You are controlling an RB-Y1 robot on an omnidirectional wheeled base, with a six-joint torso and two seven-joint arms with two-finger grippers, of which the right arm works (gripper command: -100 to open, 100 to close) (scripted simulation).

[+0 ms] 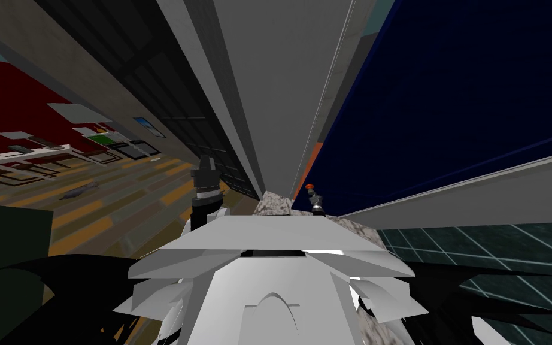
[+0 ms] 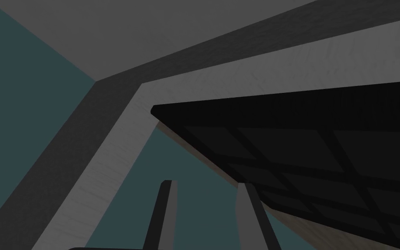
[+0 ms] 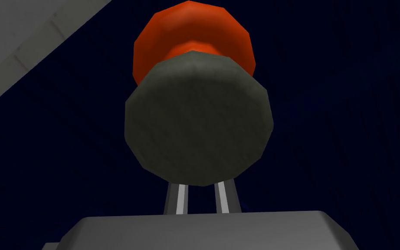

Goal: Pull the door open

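Right end effector (image 1: 312, 194): knob (image 3: 199, 126) ahead, door (image 3: 346, 108) close behind.

Left end effector (image 2: 206, 184): thin grey blade fingers (image 2: 164, 217), dark box.

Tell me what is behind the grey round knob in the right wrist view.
Behind the grey knob sits an orange part, then the dark blue door. The knob covers the tips of the right tool's two close-set fingers, so whether they grip anything is hidden.
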